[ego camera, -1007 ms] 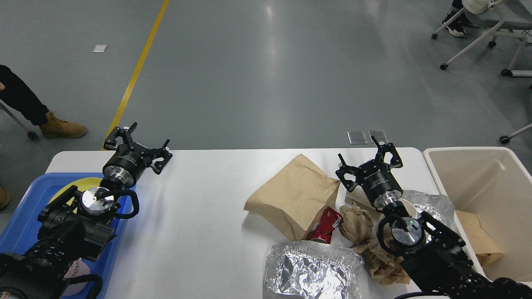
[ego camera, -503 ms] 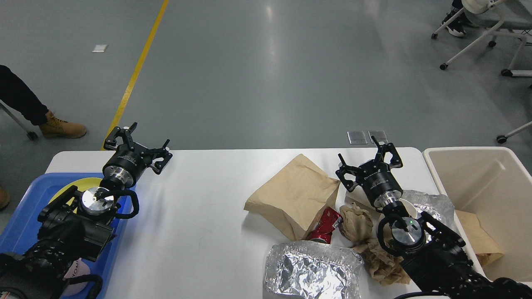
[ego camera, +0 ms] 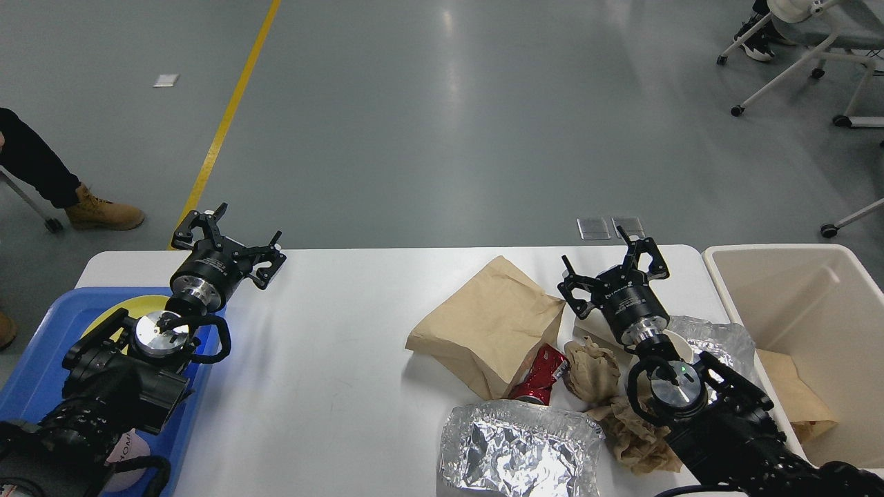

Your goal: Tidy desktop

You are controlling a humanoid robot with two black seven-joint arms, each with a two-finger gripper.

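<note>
Both my grippers, left and right, hang spread wide and empty over the desktop; next I'd lower the right onto the brown paper bag for the bin.

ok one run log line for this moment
left gripper open, empty | right gripper open, empty | paper bag, red can, foil on desktop

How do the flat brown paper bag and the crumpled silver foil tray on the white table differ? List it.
The flat brown paper bag is matte tan; the crumpled silver foil tray is shiny and reflective. The bag lies smooth and flattened; the tray is wrinkled and holds a raised shape. The bag sits farther back, the tray at the near edge. Both rest on the white desktop, beside the red can.
</note>
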